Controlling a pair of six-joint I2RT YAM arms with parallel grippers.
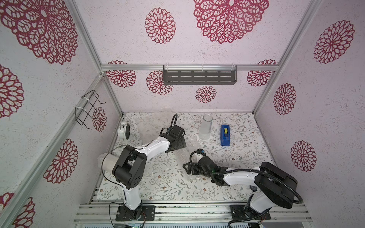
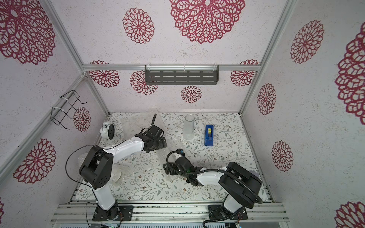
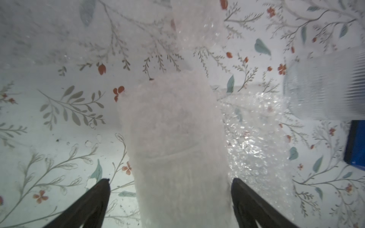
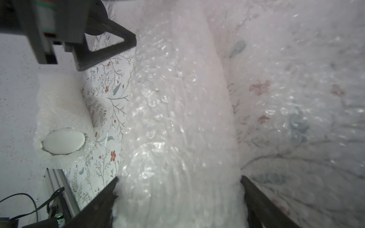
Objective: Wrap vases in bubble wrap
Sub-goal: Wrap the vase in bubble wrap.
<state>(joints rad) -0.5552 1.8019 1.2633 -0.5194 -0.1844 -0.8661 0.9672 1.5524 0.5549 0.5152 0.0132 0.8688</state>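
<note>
Pinching the rolled bubble wrap [image 4: 177,98] from five o'clock, the right gripper [image 4: 179,179] likely stops it unrolling. The left gripper [image 3: 169,183], at eleven, gapes free.

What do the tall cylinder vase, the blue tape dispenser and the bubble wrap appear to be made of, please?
The cylinder vase looks like frosted glass: milky, translucent wall, clearer rim. The tape dispenser seems moulded plastic, opaque blue and smooth. The bubble wrap is probably thin clear plastic film, glossy, its small air bubbles catching the light.
</note>
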